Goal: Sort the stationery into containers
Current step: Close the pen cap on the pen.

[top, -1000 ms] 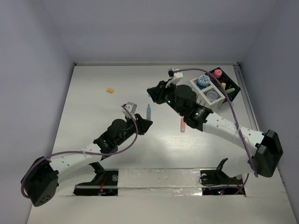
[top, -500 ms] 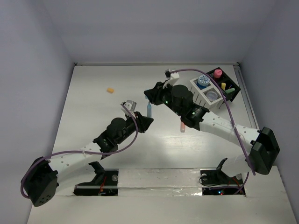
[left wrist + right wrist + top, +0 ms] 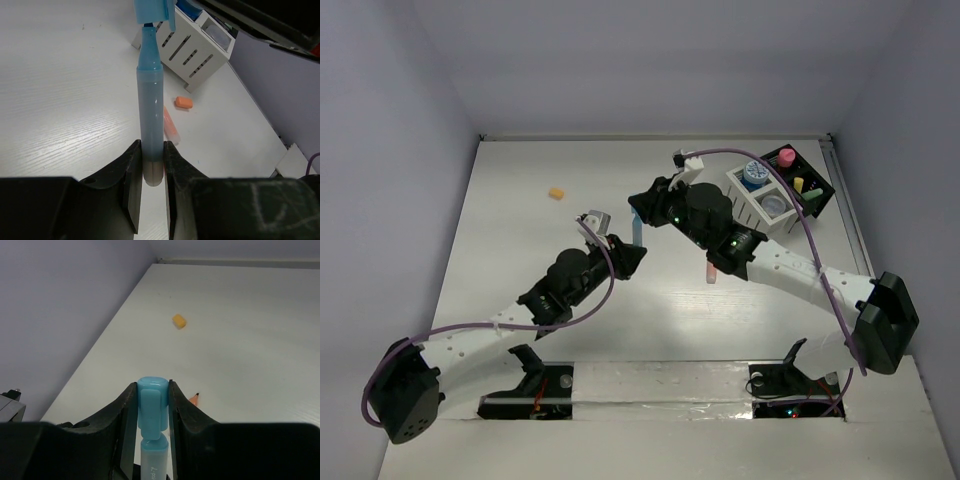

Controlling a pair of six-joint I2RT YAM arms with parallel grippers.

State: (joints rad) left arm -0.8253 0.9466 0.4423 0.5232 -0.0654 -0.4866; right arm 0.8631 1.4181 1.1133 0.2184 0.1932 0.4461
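Note:
A blue marker point(image 3: 636, 235) stands held between both grippers above the table. My left gripper point(image 3: 631, 257) is shut on the marker's lower end point(image 3: 151, 120). My right gripper point(image 3: 639, 207) is shut on its blue cap point(image 3: 153, 402), which sits over the marker's tip with the narrow neck still showing point(image 3: 149, 37). The organizer point(image 3: 742, 192), half white and slatted, half black, stands at the back right. It holds a blue jar point(image 3: 755, 174), a grey jar point(image 3: 775, 204), a pink piece point(image 3: 786, 157) and yellow and mint pieces.
A pink-orange pen point(image 3: 710, 270) lies on the table under the right arm, also in the left wrist view point(image 3: 171, 127) beside an orange capsule point(image 3: 183, 102). A yellow capsule point(image 3: 556, 193) lies far left. An orange pencil tip point(image 3: 194, 399) shows by the right finger.
My right gripper has barely moved, still shut on the cap of the marker. My left gripper has shifted slightly up with the marker in it.

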